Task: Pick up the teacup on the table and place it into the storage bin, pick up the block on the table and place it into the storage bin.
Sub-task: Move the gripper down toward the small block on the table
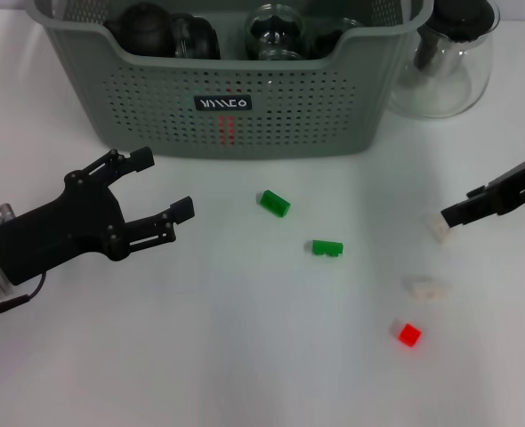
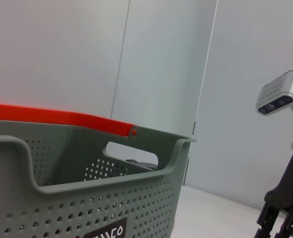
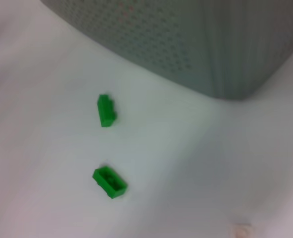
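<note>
My right pincer, whose grip I cannot tell, hovers a little way above the white block near the counter's right edge; my left pincer hangs released.

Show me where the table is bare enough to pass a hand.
Bare: the near table, between the left gripper and the red block. Crowded: the middle and right, with two green blocks, two white blocks and the right gripper; the bin is partly full.
</note>
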Motion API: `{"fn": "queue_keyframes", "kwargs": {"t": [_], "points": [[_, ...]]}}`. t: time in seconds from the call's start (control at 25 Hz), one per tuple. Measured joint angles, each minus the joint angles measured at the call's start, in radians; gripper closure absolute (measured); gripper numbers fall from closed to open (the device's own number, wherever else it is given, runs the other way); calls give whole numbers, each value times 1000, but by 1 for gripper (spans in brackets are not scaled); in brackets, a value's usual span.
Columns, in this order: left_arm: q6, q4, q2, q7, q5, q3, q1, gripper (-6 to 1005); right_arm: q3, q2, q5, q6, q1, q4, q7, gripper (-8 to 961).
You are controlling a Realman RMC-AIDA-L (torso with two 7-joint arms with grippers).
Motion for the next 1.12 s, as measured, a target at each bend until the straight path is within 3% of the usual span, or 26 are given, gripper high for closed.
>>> {"fn": "queue_keyframes", "kwargs": {"t": [0.36,1.12], "points": [[-30,-10,0,2,-1,0,-2,50,-145,2,-52,138,-12,29,71,456],[-40,-10,-2,2,-1,0,1,50,-365,1,-68,259,-5,93,150,464]]}}
